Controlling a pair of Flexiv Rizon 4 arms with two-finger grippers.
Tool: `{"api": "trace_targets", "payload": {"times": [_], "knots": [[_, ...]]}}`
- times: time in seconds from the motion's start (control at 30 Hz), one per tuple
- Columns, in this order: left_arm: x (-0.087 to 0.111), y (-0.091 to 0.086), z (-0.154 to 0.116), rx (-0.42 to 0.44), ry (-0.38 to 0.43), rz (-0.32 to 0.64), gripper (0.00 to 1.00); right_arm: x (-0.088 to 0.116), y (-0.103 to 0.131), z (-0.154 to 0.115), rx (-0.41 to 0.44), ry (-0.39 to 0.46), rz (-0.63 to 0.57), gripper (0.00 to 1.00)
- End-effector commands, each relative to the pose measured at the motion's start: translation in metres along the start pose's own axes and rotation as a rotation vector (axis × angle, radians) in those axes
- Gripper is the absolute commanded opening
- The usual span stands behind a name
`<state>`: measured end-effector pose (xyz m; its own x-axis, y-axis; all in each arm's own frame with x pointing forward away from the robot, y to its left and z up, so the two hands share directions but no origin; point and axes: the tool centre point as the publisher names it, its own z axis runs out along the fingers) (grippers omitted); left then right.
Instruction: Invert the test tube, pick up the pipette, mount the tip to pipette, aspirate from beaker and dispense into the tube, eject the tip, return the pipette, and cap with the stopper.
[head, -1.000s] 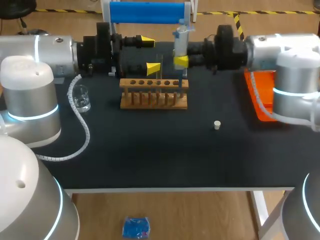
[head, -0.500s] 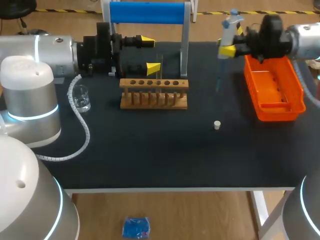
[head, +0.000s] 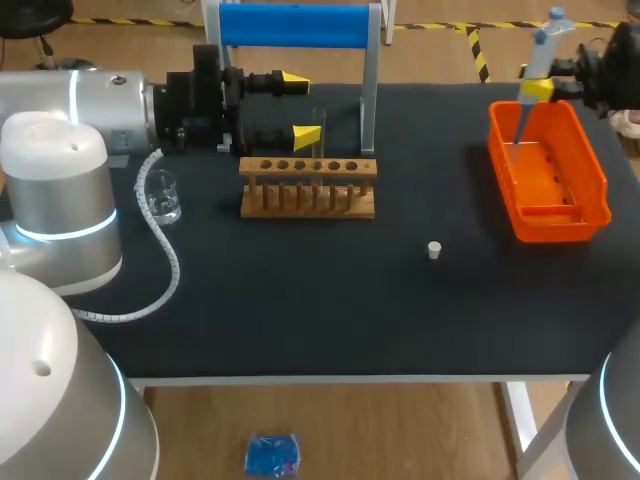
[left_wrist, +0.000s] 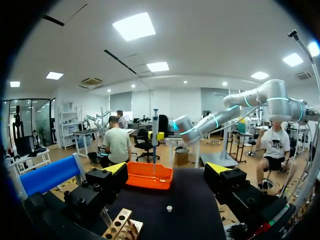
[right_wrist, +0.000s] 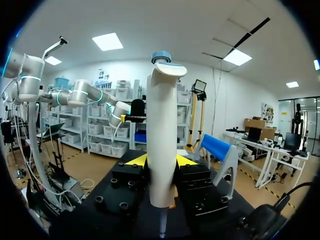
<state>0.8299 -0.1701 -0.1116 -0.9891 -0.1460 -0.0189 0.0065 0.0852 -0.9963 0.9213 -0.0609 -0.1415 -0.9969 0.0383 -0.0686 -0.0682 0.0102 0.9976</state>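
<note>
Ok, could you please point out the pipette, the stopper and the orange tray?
pipette (head: 541, 50), head view, on its pale upper body below the blue knob.
stopper (head: 434, 250), head view, on the middle of its white top.
orange tray (head: 555, 232), head view, on its near wall.

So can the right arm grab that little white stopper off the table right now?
Probably not yet. The right gripper is shut on the pipette above the orange bin, so it has no free grip. The stopper itself lies alone on the table, with nothing crowding it.
</note>
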Motion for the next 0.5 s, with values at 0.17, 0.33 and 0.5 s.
{"api": "trace_targets", "payload": {"times": [0.17,0.33,0.5], "knots": [[0.001,0.001,0.001,0.004,-0.005,0.002,1.00,-0.013,-0.007,-0.050,-0.020,0.003,0.005,0.00],[0.001,0.001,0.001,0.004,-0.005,0.002,1.00,-0.022,-0.013,-0.071,-0.027,0.014,0.019,0.00],[0.001,0.001,0.001,0.004,-0.005,0.002,1.00,-0.027,-0.018,-0.082,-0.025,0.021,0.026,0.00]]}}
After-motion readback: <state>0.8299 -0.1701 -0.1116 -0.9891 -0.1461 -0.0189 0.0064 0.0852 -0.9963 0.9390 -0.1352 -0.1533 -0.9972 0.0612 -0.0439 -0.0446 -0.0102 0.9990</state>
